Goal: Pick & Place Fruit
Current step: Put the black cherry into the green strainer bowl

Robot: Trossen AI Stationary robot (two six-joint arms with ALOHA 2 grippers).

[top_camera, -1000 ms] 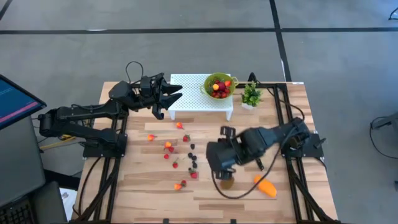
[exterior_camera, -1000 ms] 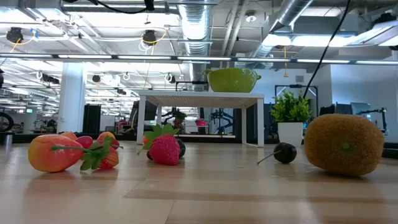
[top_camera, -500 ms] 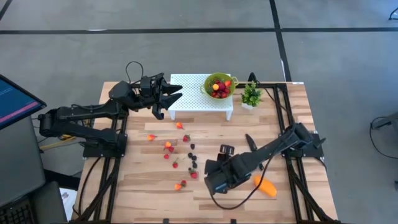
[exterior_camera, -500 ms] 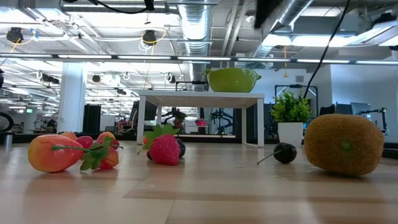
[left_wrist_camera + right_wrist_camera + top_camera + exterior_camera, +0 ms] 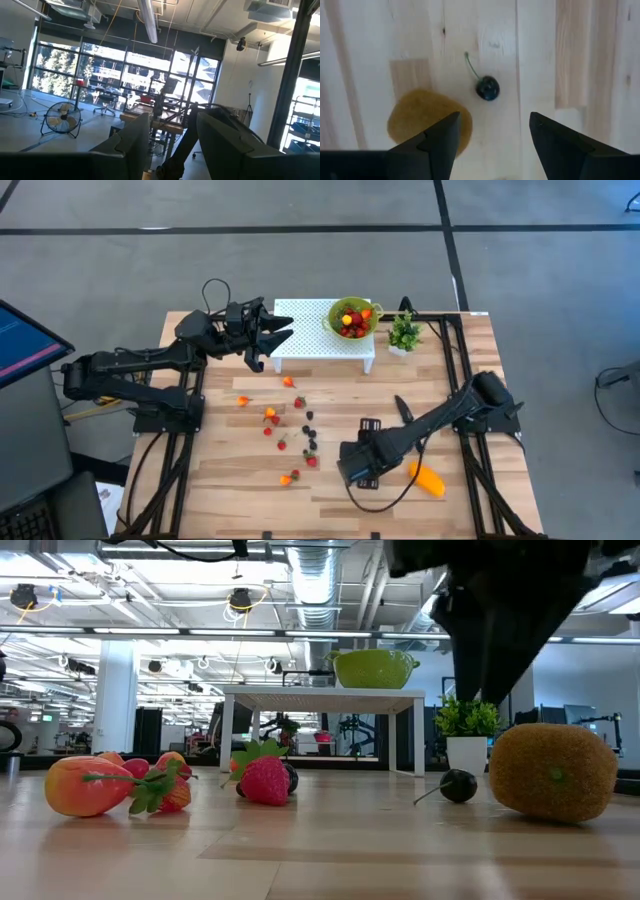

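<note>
The task looks partly done. The green bowl (image 5: 351,317) on the white stand (image 5: 322,350) already holds a small heap of red and yellow fruit, too tightly packed to count. Much remains on the wooden counter (image 5: 240,470): roughly a dozen small loose pieces, red, orange and dark, are scattered between the two arms, though an exact count is not possible from above.

One kiwi (image 5: 430,122) lies near the front edge, with one dark cherry (image 5: 487,88) just beside it, and one orange mango (image 5: 427,479) lies a little farther right. One potted plant (image 5: 404,334) stands right of the stand.

The right pincer (image 5: 490,135) hovers directly over the kiwi and cherry, its fingers spread and holding nothing. The left pincer (image 5: 270,336) waits near the stand's left end, fingers parted with nothing visible between them.

The cherry appears to be the next pick.
</note>
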